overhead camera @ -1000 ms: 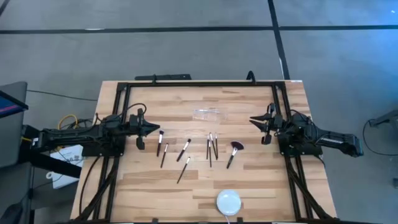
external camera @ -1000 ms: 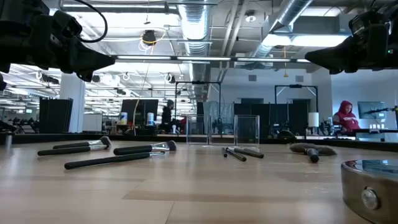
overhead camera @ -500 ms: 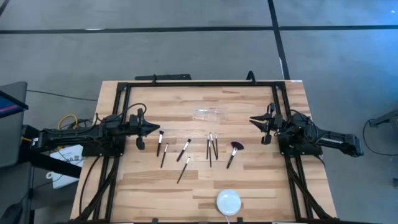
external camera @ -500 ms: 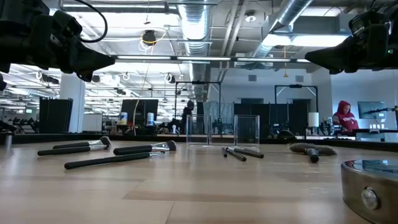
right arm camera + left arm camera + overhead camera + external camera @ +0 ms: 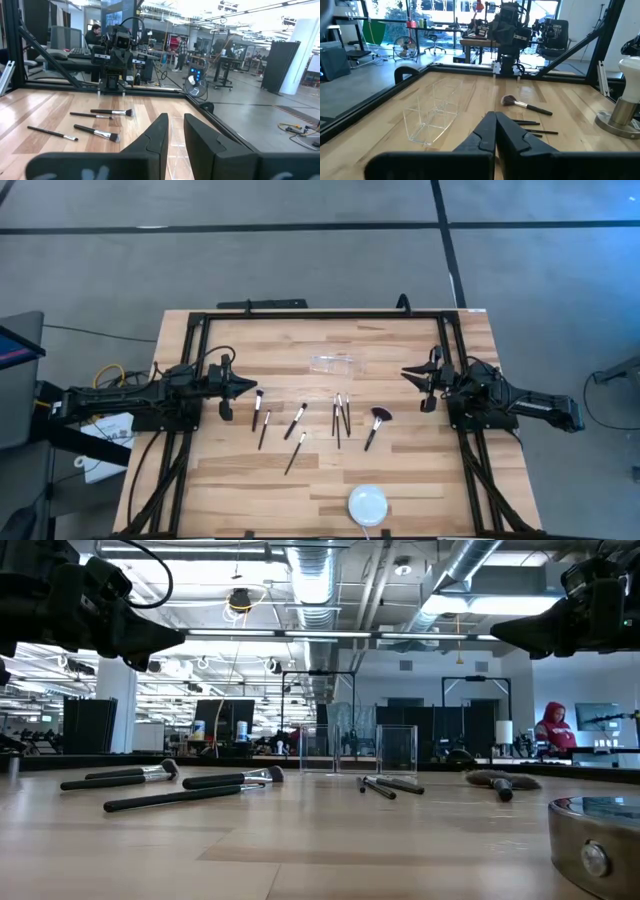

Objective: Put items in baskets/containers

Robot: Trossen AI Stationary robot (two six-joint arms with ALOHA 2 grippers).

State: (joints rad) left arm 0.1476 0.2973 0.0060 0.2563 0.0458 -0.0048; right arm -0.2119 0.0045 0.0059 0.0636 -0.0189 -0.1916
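Left gripper (image 5: pixel 250 388) pressed together, right gripper (image 5: pixel 408 373) slightly parted, both empty at tabletop (image 5: pixel 420 470) side edges; spread fingers before descending over nearest brush (image 5: pixel 256 409).

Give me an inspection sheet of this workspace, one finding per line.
Surface: wooden table, inside a black frame.
Job's things: makeup brushes lie loose mid-table, among them a fan brush; clear container stands empty behind them.
Clutter: white round disc at the near edge.
Grippers: left gripper shut, empty, at the left edge; right gripper slightly parted, empty, at the right edge.
Cables: yellow and black cables off the table's left side.
Surroundings: open workshop; a person in red sits far behind.
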